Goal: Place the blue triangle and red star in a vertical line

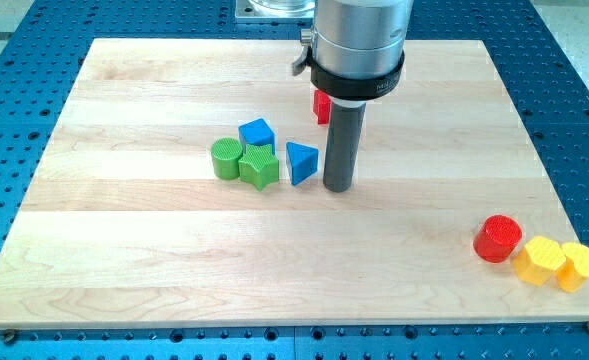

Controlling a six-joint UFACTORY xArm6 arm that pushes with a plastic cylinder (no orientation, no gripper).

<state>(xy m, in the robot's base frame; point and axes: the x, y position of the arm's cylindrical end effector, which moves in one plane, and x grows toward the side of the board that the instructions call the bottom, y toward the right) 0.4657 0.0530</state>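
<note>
I have no jaws to open or close: my arm ends in a dark rod, and my tip rests on the wooden board just to the view's right of the blue triangle, close beside it, though I cannot tell whether it touches.

The red block toward the view's top is mostly hidden behind my arm's grey housing; I take it for the red star, though its shape cannot be made out. It sits above the triangle and a little to the right of it.

I judge the step in hand to be the lining-up itself: the two pieces are already nearly one above the other, with the triangle slightly too far left. From where I stand, a push would drive the triangle further left, so the next move calls for going round to its left side and nudging it gently rightward, or else shifting the red piece leftward.

That is tight work, because the green star-shaped block sits just left of the triangle, with a green round block beyond it and a blue cube above.

Well apart, at the view's lower right, lie a red cylinder and two yellow blocks.

There are no containers on the board, so nothing is held in anything.
</note>
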